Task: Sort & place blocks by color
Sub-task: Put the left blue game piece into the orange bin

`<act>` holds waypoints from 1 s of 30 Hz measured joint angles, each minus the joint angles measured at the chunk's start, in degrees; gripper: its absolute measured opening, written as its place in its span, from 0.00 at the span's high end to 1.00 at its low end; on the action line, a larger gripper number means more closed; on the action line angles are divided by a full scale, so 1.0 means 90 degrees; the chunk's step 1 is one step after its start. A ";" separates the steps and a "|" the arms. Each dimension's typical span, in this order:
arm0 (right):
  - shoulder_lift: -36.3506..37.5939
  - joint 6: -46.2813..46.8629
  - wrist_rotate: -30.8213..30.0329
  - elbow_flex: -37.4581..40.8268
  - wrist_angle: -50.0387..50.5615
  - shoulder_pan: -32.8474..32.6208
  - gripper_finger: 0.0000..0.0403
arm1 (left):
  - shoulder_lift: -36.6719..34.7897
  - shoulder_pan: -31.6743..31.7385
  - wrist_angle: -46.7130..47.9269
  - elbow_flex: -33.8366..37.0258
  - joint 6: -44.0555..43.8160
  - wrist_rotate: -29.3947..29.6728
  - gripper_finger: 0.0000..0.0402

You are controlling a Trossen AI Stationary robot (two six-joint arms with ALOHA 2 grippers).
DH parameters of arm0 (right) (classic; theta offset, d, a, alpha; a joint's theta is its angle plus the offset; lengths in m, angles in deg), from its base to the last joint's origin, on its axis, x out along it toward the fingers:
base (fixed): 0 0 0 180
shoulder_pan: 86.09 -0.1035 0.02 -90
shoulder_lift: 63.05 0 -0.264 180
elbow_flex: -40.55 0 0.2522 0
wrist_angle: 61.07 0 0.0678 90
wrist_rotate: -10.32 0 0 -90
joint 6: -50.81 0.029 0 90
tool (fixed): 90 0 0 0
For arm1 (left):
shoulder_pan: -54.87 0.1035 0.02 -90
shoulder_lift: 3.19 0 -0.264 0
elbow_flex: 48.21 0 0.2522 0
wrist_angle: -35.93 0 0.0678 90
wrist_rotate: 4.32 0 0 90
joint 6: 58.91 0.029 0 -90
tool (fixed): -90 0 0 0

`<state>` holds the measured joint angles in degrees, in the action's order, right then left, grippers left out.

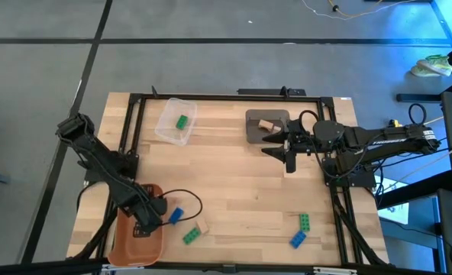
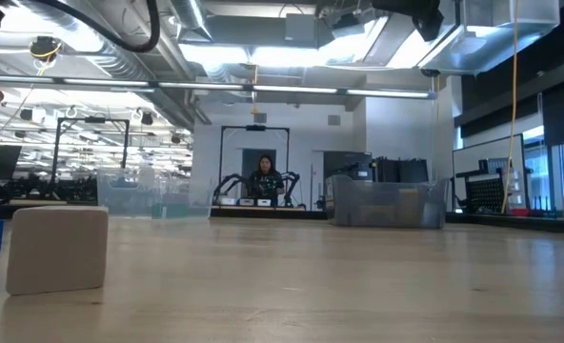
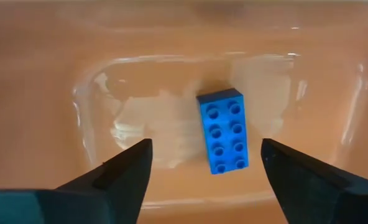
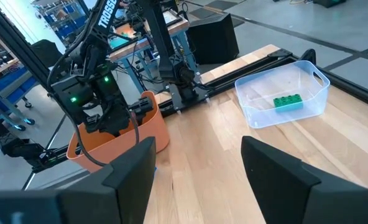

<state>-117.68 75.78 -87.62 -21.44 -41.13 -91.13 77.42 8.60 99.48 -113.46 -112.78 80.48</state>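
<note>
My left gripper (image 3: 204, 152) hangs open over the orange bin (image 1: 127, 243) at the near left, fingers pointing down. A blue block (image 3: 222, 130) lies flat, studs up, on the bin's floor below the fingers, untouched. Beside the bin on the table lie a blue block (image 1: 175, 216), a green block (image 1: 191, 237) and a tan block (image 1: 201, 228). A green block (image 4: 287, 101) lies in the clear bin (image 1: 175, 121), and a tan block (image 1: 266, 124) in the grey bin (image 1: 276, 131). My right gripper (image 4: 196, 168) waits open, raised, near the grey bin.
A green block (image 1: 305, 222) and a blue block (image 1: 297, 240) lie at the near right of the table. A black frame (image 1: 211, 97) runs along the table's edges. In the low view, a person (image 2: 265, 179) sits far behind the table.
</note>
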 joint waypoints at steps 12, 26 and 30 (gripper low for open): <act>0.0000 -0.0004 0.0000 0.0000 0.0017 -0.0002 0.41 | -0.0964 0.0500 -0.0164 0.0000 -0.0583 -0.2697 0.18; 0.0002 -0.0010 0.0002 0.0000 0.0022 -0.0002 0.41 | -0.1665 0.2333 -0.0904 -0.0939 -0.2008 -0.3247 0.19; 0.0002 -0.0005 0.0002 0.0000 0.0049 -0.0001 0.41 | -0.0622 0.2661 -0.0486 -0.1603 -0.1143 -0.3707 0.20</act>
<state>-117.66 75.74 -87.60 -21.44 -40.69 -91.14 71.82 32.55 95.10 -127.88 -123.06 47.12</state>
